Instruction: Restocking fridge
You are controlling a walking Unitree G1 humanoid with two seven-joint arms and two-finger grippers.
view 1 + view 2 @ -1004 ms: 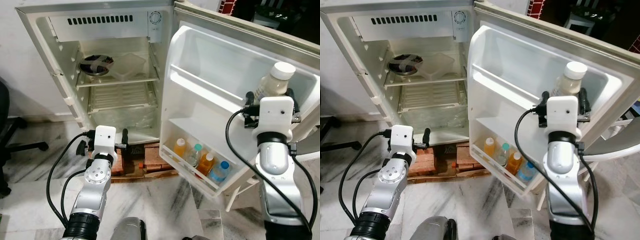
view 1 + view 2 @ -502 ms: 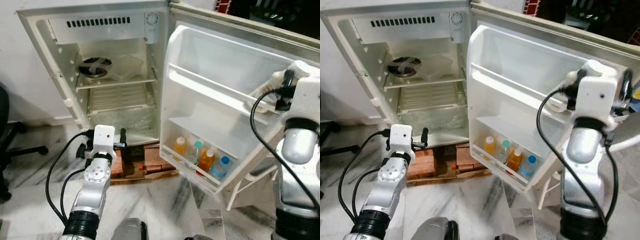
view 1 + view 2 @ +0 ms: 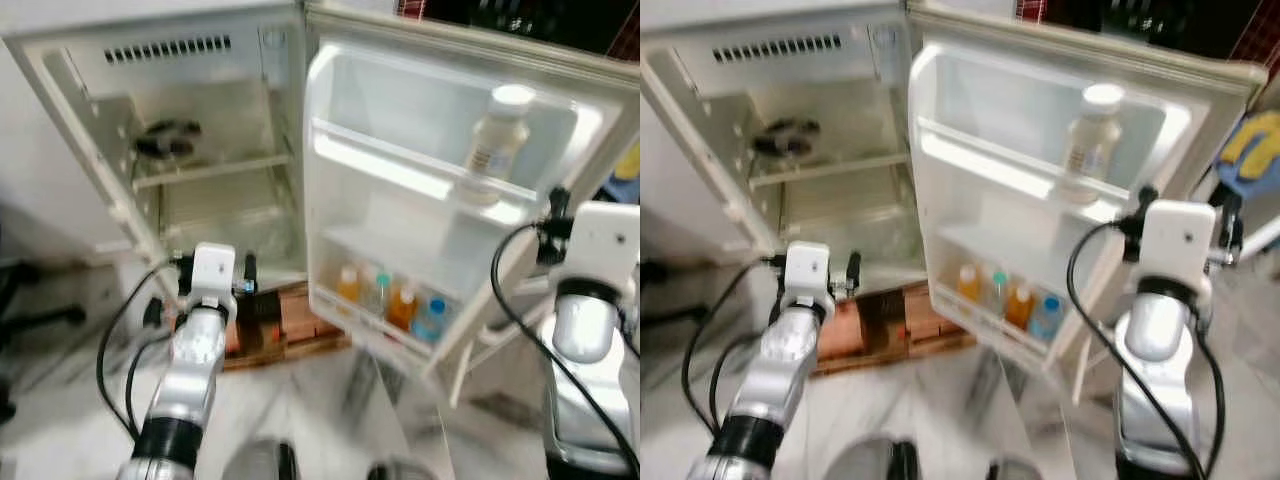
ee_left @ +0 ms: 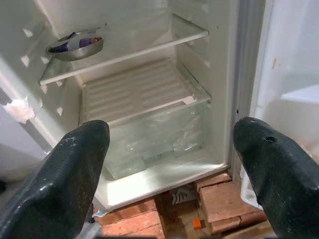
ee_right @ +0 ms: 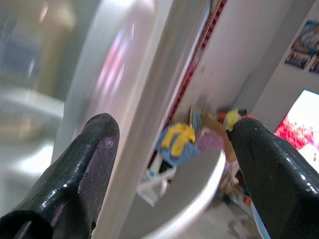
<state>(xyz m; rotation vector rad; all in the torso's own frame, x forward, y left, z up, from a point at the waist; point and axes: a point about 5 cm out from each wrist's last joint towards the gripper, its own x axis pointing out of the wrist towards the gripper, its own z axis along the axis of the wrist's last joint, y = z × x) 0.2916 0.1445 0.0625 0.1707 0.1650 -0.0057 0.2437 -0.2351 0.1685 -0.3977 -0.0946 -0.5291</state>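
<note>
I see red bricks (image 4: 219, 199) stacked on the marble floor (image 3: 330, 400). A black office chair (image 3: 15, 320) sits at my far left. Beyond the door, a yellow and blue cloth (image 5: 177, 142) lies heaped.

Head cameras look down from above at open fridge (image 3: 200, 180), blurred, sharing door (image 3: 1040, 200). Left wrist camera faces fridge interior, close. Right wrist camera near door edge.

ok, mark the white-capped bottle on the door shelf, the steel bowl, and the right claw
white-capped bottle (image 3: 495, 140), left eye view, on its label.
steel bowl (image 4: 76, 46), left wrist view, on its rim.
right claw (image 5: 169, 164), right wrist view, midway between fingertips.
</note>
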